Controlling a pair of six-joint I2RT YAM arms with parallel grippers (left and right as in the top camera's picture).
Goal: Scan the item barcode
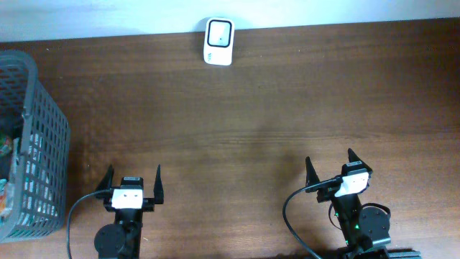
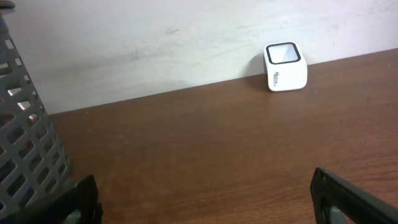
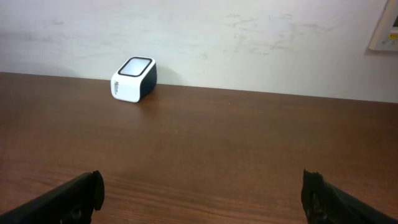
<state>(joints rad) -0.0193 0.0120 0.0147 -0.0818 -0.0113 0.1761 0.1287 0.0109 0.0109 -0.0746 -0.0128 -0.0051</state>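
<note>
A small white barcode scanner (image 1: 218, 42) with a dark window stands at the table's far edge against the wall, also seen in the left wrist view (image 2: 285, 65) and the right wrist view (image 3: 133, 79). Colourful packaged goods (image 1: 6, 147) show inside the grey basket (image 1: 44, 137) at the left; which one is the item I cannot tell. My left gripper (image 1: 134, 173) (image 2: 202, 186) hovers open near the front edge, right of the basket, holding nothing. My right gripper (image 1: 330, 160) (image 3: 203, 183) stands open at the front right, also holding nothing.
The grey mesh basket (image 2: 25, 143) rises close on the left gripper's left side. Bare brown tabletop (image 1: 251, 122) lies between the grippers and the scanner. A white wall (image 3: 249, 37) backs the table, with a pale wall plate (image 3: 387, 28) at the right.
</note>
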